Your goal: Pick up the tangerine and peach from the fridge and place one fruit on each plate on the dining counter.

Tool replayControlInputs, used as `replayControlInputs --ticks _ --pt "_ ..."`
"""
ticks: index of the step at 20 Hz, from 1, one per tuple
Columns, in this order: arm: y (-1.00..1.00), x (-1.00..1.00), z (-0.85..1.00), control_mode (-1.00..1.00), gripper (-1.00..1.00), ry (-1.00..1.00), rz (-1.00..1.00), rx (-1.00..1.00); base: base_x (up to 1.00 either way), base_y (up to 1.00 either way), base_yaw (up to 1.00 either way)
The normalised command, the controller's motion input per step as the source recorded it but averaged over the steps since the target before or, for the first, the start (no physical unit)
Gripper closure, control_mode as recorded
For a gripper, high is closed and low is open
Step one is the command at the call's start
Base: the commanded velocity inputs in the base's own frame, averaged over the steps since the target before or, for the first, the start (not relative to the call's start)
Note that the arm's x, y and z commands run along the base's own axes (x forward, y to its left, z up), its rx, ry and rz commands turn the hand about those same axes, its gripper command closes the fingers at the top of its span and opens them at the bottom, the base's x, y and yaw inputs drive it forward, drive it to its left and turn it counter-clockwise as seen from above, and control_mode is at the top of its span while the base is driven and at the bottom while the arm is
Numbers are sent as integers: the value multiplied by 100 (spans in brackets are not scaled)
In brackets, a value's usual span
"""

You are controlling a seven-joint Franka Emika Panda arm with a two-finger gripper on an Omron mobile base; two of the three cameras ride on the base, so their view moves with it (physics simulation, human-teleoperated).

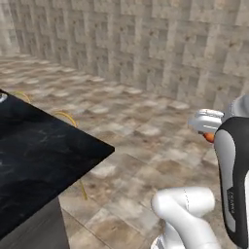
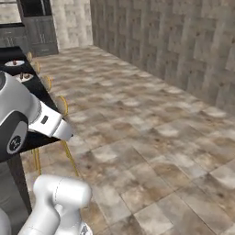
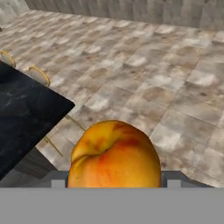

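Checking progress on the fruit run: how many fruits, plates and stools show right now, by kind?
peach, held in the gripper: 1
plates on the dining counter: 2
yellow-framed stools: at least 2
Total: at least 5

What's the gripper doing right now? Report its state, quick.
Gripper: shut on the round red-orange peach with a yellow blush, carried over the tiled floor beside the glossy black dining counter.

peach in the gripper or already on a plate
In the gripper: the peach sits between its fingers, above bare floor.
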Motion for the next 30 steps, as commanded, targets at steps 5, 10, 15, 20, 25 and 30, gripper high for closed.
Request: replayControlInputs --ticks 5,10,15,20,25,30 --pt "0 0 0 100 100 0 0 0 100 -77 62" --pt "0 0 0 100 100 0 0 0 94 -81 57" --pt "0 0 0 100 100 0 0 0 92 -79 66" --pt "0 0 0 100 100 0 0 0 77 -71 74" --pt "0 0 0 100 100 0 0 0 57 -92 68" --pt "0 0 0 100 100 0 0 0 57 -100 64"
